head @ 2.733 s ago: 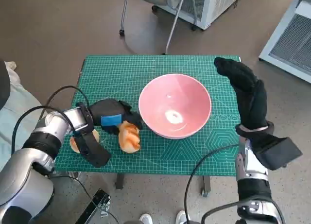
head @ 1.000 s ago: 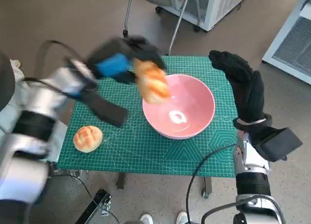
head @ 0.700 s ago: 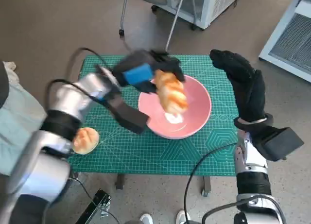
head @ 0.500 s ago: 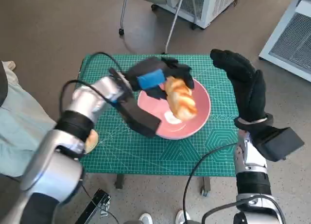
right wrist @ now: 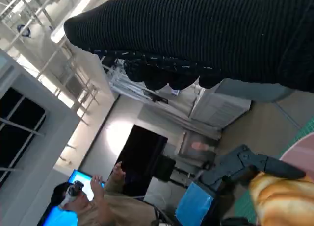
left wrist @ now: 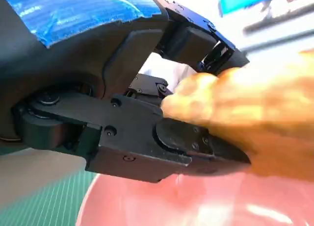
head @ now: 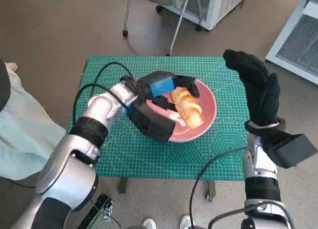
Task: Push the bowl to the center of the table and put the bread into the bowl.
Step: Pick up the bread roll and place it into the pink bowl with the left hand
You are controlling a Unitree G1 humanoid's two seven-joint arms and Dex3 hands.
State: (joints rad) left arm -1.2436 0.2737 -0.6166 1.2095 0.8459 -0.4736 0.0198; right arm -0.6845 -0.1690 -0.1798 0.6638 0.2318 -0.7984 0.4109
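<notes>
On my feed the left hand (head: 161, 90) is black, hard-shelled plastic with a patch of bright blue tape across its back. Up close, its fingers (left wrist: 196, 142) are matte black links dotted with small round screws. The left forearm (head: 102, 112) is a pale silver cylinder ending in a black ribbed cuff, with thin black cables (head: 97, 77) looping over it. My right hand (head: 256, 87) wears a black knitted glove; below it sits a boxy black wrist module (head: 290, 149) on a silver forearm (head: 258, 172).
</notes>
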